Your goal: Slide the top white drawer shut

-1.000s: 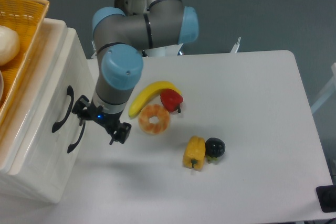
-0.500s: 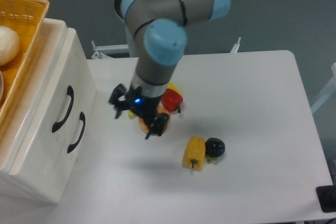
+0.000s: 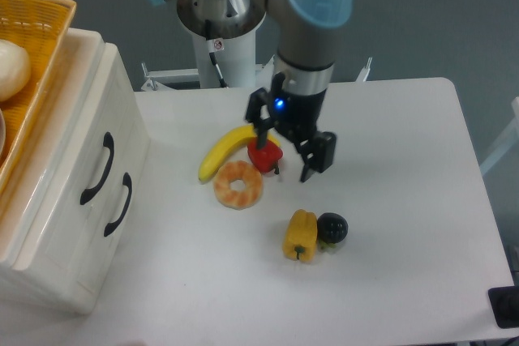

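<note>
The top white drawer (image 3: pixel 79 150) is the upper front of the cream-white cabinet at the left, with a curved black handle (image 3: pixel 97 169). Its front looks flush with the lower front, whose own black handle (image 3: pixel 120 204) sits just below. My gripper (image 3: pixel 285 160) is open and empty. It hangs over the table's middle, just right of a red pepper (image 3: pixel 264 155) and far to the right of the drawer.
A yellow wicker basket (image 3: pixel 40 30) holding a white round object (image 3: pixel 12 66) sits on the cabinet. A banana (image 3: pixel 223 151), an orange ring (image 3: pixel 238 185), a yellow pepper (image 3: pixel 299 235) and a dark round fruit (image 3: pixel 332 227) lie on the white table (image 3: pixel 405 200).
My gripper has moved right, from beside the drawer handles to above the fruit at the table's middle. The drawer fronts look unchanged.
</note>
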You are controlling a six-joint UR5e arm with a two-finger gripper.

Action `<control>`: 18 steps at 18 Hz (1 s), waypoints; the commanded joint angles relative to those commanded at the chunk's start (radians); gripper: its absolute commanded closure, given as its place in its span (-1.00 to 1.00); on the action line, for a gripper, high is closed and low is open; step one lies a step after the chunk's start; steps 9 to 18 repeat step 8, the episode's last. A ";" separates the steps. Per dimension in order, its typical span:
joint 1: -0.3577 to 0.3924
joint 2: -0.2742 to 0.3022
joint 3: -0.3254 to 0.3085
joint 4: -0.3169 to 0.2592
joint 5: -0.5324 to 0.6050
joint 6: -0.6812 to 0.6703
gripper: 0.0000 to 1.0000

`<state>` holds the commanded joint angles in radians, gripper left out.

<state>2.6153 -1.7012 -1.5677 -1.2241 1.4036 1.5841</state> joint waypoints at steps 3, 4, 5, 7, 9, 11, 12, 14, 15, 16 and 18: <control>0.038 0.011 -0.005 0.000 0.003 0.105 -1.00; 0.045 0.012 -0.008 0.000 0.003 0.114 -1.00; 0.051 0.014 -0.009 0.000 0.003 0.116 -1.00; 0.055 0.017 -0.011 0.000 0.003 0.116 -1.00; 0.055 0.017 -0.011 0.000 0.006 0.116 -1.00; 0.055 0.017 -0.011 0.000 0.006 0.116 -1.00; 0.055 0.017 -0.011 0.000 0.006 0.116 -1.00; 0.055 0.017 -0.011 0.000 0.006 0.116 -1.00; 0.055 0.017 -0.011 0.000 0.006 0.116 -1.00; 0.055 0.017 -0.011 0.000 0.006 0.116 -1.00; 0.055 0.017 -0.011 0.000 0.006 0.116 -1.00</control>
